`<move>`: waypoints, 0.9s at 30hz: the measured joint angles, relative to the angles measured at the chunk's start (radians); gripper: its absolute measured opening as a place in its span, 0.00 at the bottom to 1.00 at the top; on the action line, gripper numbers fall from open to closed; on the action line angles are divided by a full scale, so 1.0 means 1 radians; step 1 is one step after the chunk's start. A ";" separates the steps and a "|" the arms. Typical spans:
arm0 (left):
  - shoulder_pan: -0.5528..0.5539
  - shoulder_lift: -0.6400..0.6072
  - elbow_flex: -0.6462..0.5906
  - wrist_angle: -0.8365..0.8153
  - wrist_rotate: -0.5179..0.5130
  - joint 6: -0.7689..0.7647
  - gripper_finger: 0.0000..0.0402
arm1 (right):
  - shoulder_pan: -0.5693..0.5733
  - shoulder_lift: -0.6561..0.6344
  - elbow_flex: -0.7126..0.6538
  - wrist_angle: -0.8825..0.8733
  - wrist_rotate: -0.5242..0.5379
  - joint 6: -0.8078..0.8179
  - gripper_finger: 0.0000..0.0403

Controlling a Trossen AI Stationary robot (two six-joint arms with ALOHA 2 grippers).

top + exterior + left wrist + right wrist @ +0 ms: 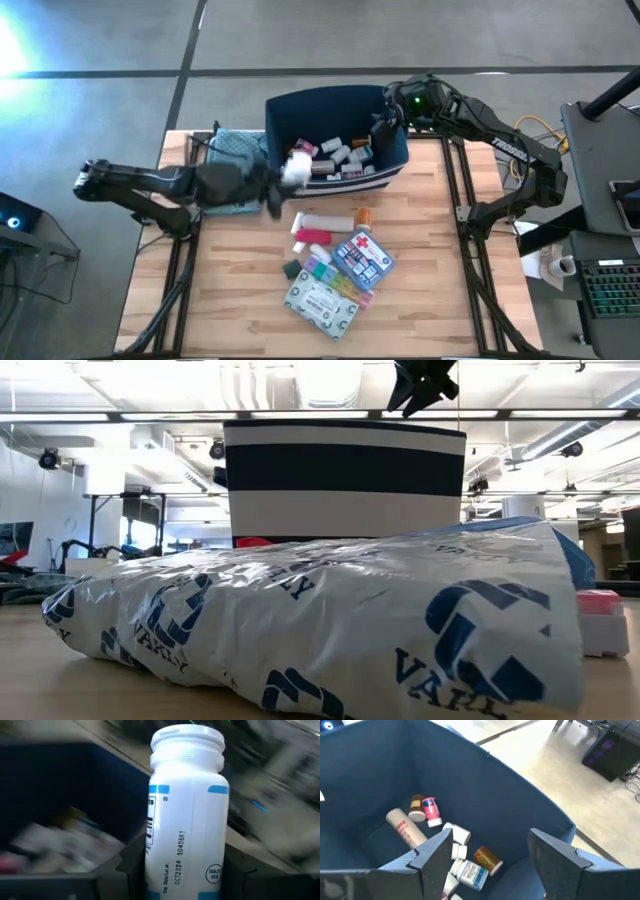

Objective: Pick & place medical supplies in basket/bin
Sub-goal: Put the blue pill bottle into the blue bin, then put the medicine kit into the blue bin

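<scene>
A white pill bottle [187, 810] with a blue-edged label sits in my left gripper [288, 180], at the near left corner of the navy bin [335, 110]. My right gripper [492, 852] hangs open above the bin's right side, touching nothing. It also shows above the bin [345, 480] in the low view, as my right gripper [425, 385]. Inside the bin lie several bottles and tubes [457, 852]. On the table in front of the bin lie a tube [325, 222], an orange bottle [363, 214], the red-cross pouch [362, 258], the pill organiser [335, 280] and the grey-white packet [320, 303]. My left gripper pinches the white bottle between its two fingers [125, 867], on the lower body [170, 870] below the label's blue band. The fingers come roughly level from the table's left. The bottle's neck end [187, 740] points away from the gripper, and the bottle is lifted clear of the table.
A blue patterned cloth [235, 150] lies left of the bin, under my left arm. The packet [320, 625] fills the front of the low view. Bare wood shows along the table's left and right sides. A desk with a keyboard stands beyond the right edge.
</scene>
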 joint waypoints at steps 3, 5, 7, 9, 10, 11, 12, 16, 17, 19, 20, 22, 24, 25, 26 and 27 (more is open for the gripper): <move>0.113 0.045 0.063 -0.073 -0.162 0.024 0.39 | 0.000 0.000 0.000 -0.031 -0.002 0.013 0.61; 0.195 0.092 0.097 -0.083 -0.171 0.065 0.41 | 0.000 0.000 0.000 -0.061 -0.005 0.031 0.61; 0.255 0.142 0.136 -0.084 -0.120 0.115 0.46 | 0.001 0.000 0.000 -0.096 -0.024 0.034 0.61; 0.279 0.192 0.185 -0.094 -0.059 0.153 0.52 | 0.005 0.000 0.000 -0.135 -0.053 0.035 0.61; 0.284 0.218 0.209 -0.117 -0.047 0.170 0.55 | 0.011 0.000 0.000 -0.154 -0.064 0.036 0.61; 0.285 0.243 0.237 -0.145 -0.045 0.190 0.58 | 0.020 0.000 0.000 -0.177 -0.064 0.036 0.61; 0.285 0.264 0.266 -0.178 -0.044 0.209 0.61 | 0.027 -0.001 0.000 -0.201 -0.064 0.032 0.61; 0.270 0.328 0.396 -0.346 -0.045 0.266 0.69 | 0.079 -0.017 0.000 -0.266 -0.083 -0.009 0.61; 0.261 0.337 0.428 -0.393 -0.046 0.270 0.70 | 0.098 -0.025 0.000 -0.272 -0.117 -0.017 0.61; 0.233 0.349 0.482 -0.462 -0.047 0.271 0.71 | 0.134 -0.045 0.000 -0.265 -0.249 -0.017 0.61; 0.215 0.351 0.501 -0.493 -0.046 0.272 0.71 | 0.153 -0.055 0.000 -0.264 -0.323 -0.011 0.61; 0.174 0.348 0.516 -0.530 -0.046 0.272 0.71 | 0.204 -0.069 0.000 -0.273 -0.400 0.036 0.61; 0.131 0.334 0.512 -0.538 -0.045 0.270 0.72 | 0.260 -0.076 -0.001 -0.330 -0.400 0.068 0.61; 0.106 0.326 0.506 -0.543 -0.045 0.270 0.72 | 0.289 -0.078 -0.008 -0.364 -0.396 0.077 0.61; 0.083 0.318 0.500 -0.545 -0.046 0.270 0.72 | 0.317 -0.080 -0.021 -0.396 -0.393 0.088 0.61; 0.058 0.313 0.491 -0.545 -0.045 0.269 0.72 | 0.344 -0.081 -0.039 -0.423 -0.390 0.103 0.61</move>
